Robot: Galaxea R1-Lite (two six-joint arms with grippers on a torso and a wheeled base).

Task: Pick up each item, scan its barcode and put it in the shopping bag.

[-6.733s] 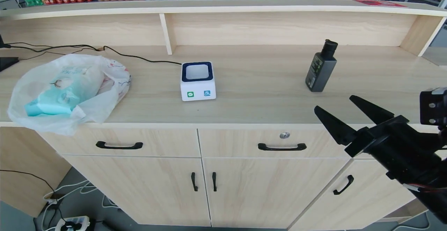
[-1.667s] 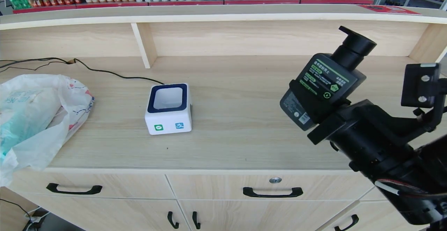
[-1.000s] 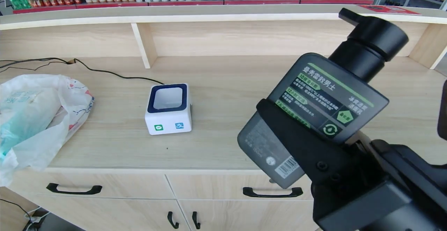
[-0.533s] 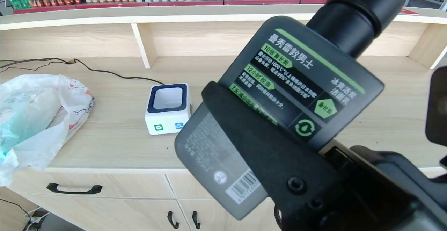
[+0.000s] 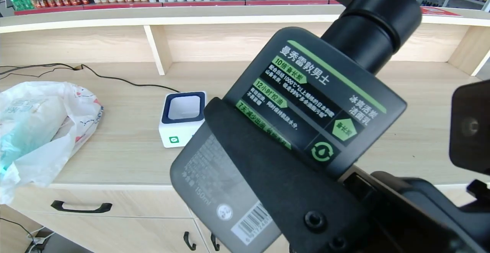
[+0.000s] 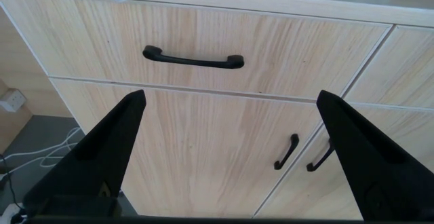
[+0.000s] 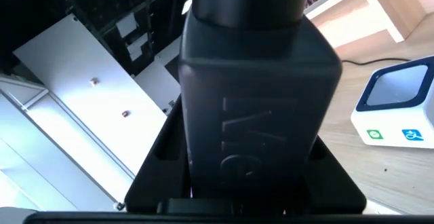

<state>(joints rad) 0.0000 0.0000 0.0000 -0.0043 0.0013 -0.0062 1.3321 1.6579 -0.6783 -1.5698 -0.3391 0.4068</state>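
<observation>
Slumping on the counter (image 5: pixel 126 161) well left of the scanner (image 5: pixel 183 117), the shopping bag (image 5: pixel 46 126) holds a teal pack (image 5: pixel 19 146). Lower than the scanner, in front of the cabinet, the left gripper (image 6: pixel 230 149) hangs empty with its fingers spread wide, facing a drawer handle (image 6: pixel 192 59). The scanner sits window upward, with a black cable (image 5: pixel 115 77) trailing off behind it to the left. Right of the scanner and clear of the counter, the dark bottle (image 5: pixel 306 103) is pinched across its body by the right gripper (image 5: pixel 245 142). It is tilted, its pump cap pointing up and away from the scanner. The barcode (image 5: pixel 252 222) at its low end faces the head camera.
</observation>
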